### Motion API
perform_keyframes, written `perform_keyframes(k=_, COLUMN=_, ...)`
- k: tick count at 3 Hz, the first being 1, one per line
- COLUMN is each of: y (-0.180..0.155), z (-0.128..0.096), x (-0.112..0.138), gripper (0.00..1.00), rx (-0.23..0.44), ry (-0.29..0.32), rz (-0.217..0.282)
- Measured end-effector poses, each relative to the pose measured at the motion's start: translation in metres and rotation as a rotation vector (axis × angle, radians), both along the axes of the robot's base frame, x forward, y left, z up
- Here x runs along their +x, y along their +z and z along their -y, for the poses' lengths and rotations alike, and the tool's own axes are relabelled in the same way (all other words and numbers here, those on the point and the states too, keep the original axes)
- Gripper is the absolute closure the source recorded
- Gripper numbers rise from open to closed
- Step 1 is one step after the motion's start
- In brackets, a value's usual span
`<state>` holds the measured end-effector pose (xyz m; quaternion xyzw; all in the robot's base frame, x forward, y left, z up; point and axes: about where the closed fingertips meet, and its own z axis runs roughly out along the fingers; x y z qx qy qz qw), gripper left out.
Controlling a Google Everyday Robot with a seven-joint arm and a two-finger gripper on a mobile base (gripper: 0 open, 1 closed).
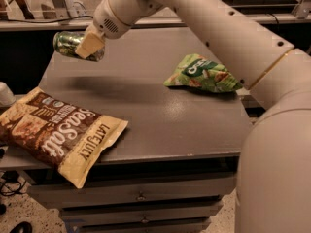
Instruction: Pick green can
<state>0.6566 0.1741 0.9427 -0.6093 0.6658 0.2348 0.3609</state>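
Note:
The green can (pixel 68 43) is a small dark green drink can with a silver end. It lies on its side in the air above the far left corner of the grey table (pixel 146 101). My gripper (pixel 87 45) is shut on the green can, with one cream-coloured finger (pixel 90 44) across its front. The white arm reaches in from the right, over the table. The can's shadow falls on the tabletop below it.
A bright green chip bag (pixel 201 75) lies at the right of the table. A brown and cream Sea Salt snack bag (pixel 58 130) hangs over the front left edge. Drawers (pixel 141 198) sit under the tabletop. A white object (pixel 5 93) stands at the far left.

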Motion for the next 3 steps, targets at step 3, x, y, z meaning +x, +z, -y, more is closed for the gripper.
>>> perform_keyframes(k=3, y=0.017, z=0.043, x=-0.047, gripper=1.00, rx=0.118, ry=0.172, rz=-0.118)
